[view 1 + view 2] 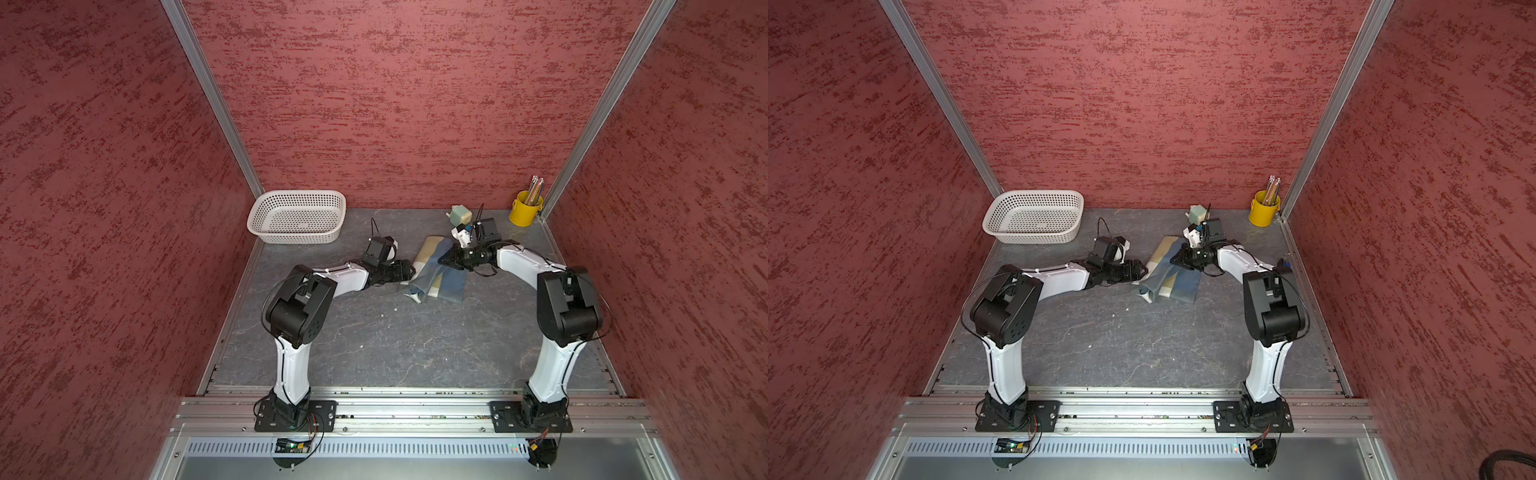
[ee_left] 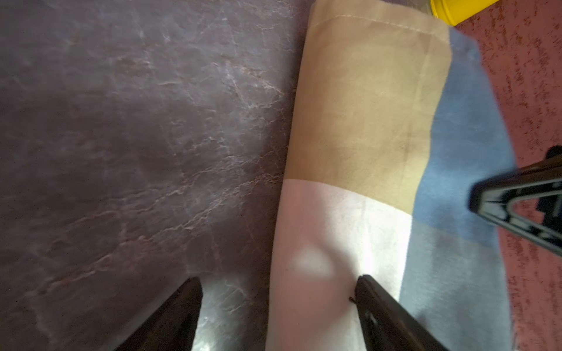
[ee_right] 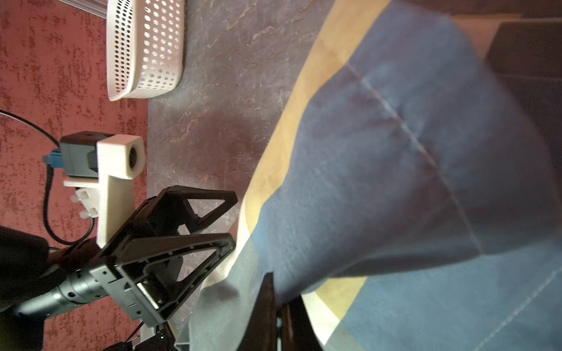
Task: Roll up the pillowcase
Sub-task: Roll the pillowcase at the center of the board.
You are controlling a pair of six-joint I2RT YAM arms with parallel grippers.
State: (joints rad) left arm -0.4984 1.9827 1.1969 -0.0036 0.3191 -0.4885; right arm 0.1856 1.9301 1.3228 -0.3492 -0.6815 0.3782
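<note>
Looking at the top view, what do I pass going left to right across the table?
Basket → left pincer → pillowcase → yellow cup. The right pincer and green block overlap the pillowcase, so they are left out.

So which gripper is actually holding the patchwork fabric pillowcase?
The right gripper, shut on the pillowcase; the left gripper stands open, straddling its off-white edge.
</note>
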